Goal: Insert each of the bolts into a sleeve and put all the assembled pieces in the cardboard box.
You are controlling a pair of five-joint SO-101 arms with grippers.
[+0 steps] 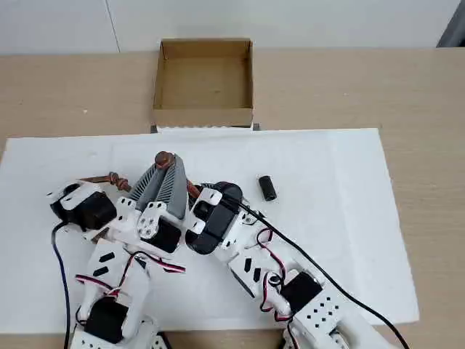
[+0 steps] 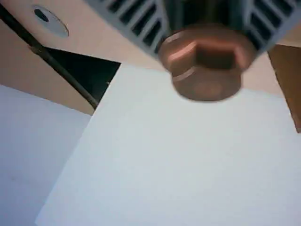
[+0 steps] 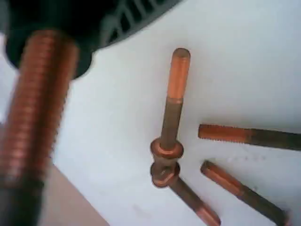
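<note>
Left gripper (image 1: 164,169) has its grey jaws pinching a bolt (image 1: 164,158) right at the tips, with the hex head aimed toward the box (image 1: 203,116) and the threaded shank slanting back toward the right gripper (image 3: 70,28). Whether that one is clamped, I can't tell. Loose bolts (image 3: 171,108) lie scattered on the paper (image 1: 327,218) beside the left arm, a black sleeve (image 1: 267,187) lies apart on the right arm's side, and the box sits open on the table (image 1: 421,94) at the paper's far edge, bare cardboard floor showing.
</note>
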